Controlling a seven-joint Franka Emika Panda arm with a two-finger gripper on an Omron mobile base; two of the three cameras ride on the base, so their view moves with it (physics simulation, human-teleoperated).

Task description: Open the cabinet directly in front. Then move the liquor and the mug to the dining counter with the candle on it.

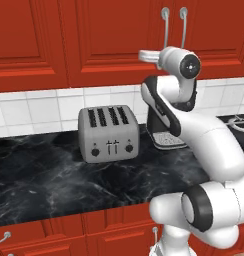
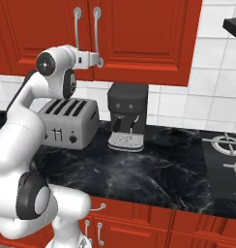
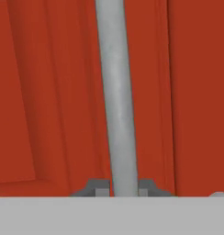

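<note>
Silver and curved, the bar handle [image 3: 117, 98] runs up the middle of the hand view with the two dark fingertips [image 3: 99, 188] pressed against either side of it, so the jaws are clenched on that handle. From the right base view, the gripper [image 2: 97, 60] meets the lower end of the left-hand handle of the cabinet [image 2: 139, 34], whose red raised-panel doors look shut. By my reading the task has barely begun: the handle is grasped, the door is not yet pulled, and the liquor and mug remain to be fetched. On the black marble table [image 1: 49, 177] below stand a four-slot toaster [image 1: 108, 132] and a dark coffee machine [image 2: 127, 116]. No brand or writing is legible anywhere.
</note>
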